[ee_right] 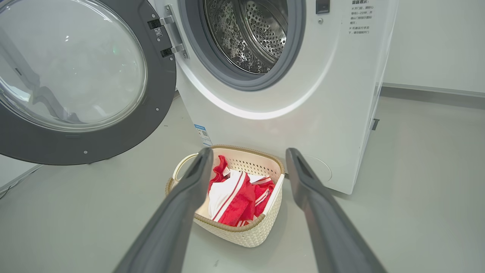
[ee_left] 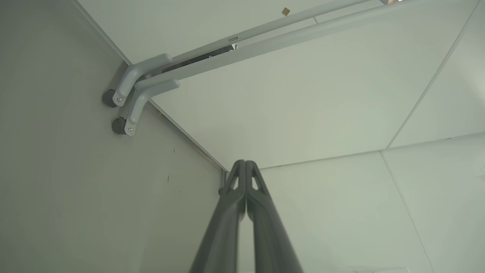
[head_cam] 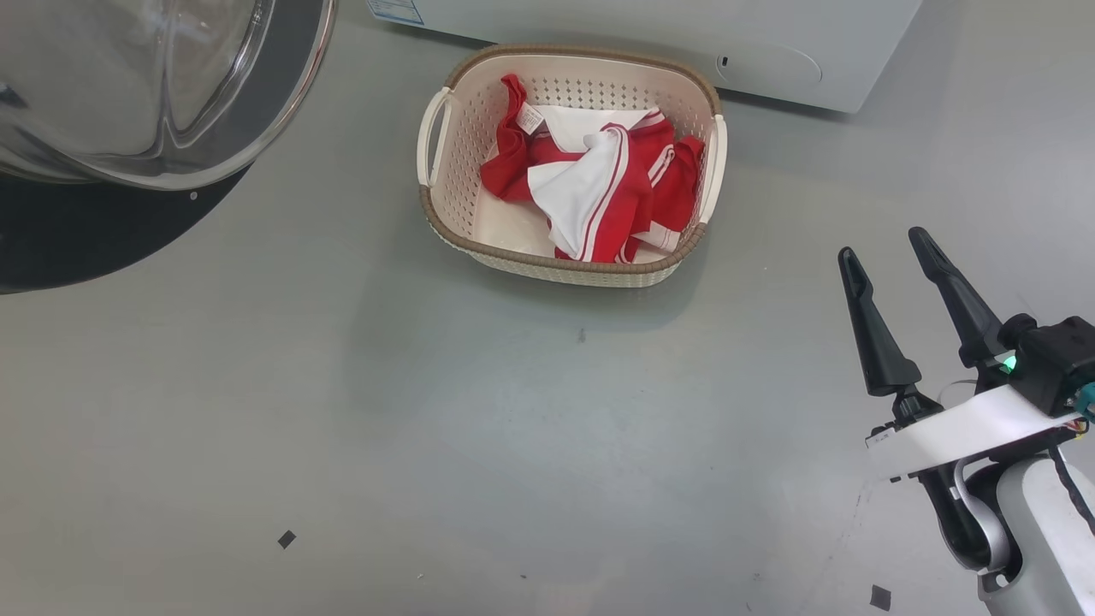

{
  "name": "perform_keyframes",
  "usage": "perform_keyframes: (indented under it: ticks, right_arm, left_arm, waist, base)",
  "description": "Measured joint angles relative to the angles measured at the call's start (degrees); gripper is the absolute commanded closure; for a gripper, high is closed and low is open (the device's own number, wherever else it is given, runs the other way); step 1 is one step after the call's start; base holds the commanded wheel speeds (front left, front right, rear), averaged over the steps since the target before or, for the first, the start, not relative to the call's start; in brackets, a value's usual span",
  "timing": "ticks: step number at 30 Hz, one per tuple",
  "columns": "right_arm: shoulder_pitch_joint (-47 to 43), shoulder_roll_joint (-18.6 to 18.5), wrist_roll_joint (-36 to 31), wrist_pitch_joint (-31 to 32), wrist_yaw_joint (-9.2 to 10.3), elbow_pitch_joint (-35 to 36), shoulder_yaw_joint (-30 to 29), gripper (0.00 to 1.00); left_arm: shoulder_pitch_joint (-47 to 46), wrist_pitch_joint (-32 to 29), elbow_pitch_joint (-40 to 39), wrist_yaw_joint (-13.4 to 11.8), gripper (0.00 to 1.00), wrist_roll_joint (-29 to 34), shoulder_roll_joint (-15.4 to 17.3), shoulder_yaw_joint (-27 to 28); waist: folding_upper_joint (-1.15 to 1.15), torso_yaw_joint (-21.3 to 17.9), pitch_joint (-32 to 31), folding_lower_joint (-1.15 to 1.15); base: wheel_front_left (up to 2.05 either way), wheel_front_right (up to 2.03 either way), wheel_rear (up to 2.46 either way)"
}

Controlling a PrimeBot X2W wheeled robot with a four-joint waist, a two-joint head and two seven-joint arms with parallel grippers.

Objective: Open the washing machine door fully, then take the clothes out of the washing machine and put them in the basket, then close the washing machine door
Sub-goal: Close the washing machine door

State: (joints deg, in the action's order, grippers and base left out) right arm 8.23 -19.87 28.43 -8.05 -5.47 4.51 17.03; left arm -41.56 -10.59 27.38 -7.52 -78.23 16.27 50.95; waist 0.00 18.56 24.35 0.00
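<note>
Push the stiff, hinged, glossy washing machine door (ee_right: 72,72), swung wide at far left, by its black rim (ee_right: 30,140) opposite the hinge (ee_right: 166,38), using the right gripper (head_cam: 882,243), spread empty, left gripper (ee_left: 245,163) pinched shut.

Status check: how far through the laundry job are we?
Done: the washing machine door stands wide open, and the clothes lie in the basket; the visible part of the drum looks empty. In hand: nothing; the right gripper hangs empty with jaws open, and the left gripper is shut on nothing. Left: closing the door.
</note>
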Motion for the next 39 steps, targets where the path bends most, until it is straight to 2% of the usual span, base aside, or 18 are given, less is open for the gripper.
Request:
perform_keyframes:
  ticks: [5,10,22,39]
  right_arm:
    - [0.7,0.03,0.0,-0.1,0.0,0.02,-0.34,0.0]
    - [0.7,0.07,0.0,-0.16,0.0,0.0,-0.24,0.0]
    - [0.7,0.15,0.01,-0.65,0.0,-0.32,-0.3,0.0]
    - [0.7,0.23,0.02,-1.19,0.01,-1.13,-0.4,0.0]
  left_arm:
    - [-1.89,-0.58,8.5,0.0,1.0,-1.78,0.76,3.28]
    - [-4.77,-3.27,14.28,0.0,1.0,-2.35,0.67,2.77]
    - [-9.95,-9.39,19.46,0.0,1.0,-2.05,2.89,-1.25]
    - [-11.39,-16.38,24.21,0.0,1.0,-1.79,4.43,-3.64]
  waist:
    - [0.0,-0.93,0.04,0.0]
    - [0.0,-1.4,0.19,0.0]
    - [0.0,-2.14,0.28,0.0]
    - [0.0,-1.76,-0.72,0.0]
  base:
    - [0.0,0.0,0.0]
    - [0.0,0.0,0.0]
    - [0.0,0.0,0.0]
    - [0.0,0.0,0.0]
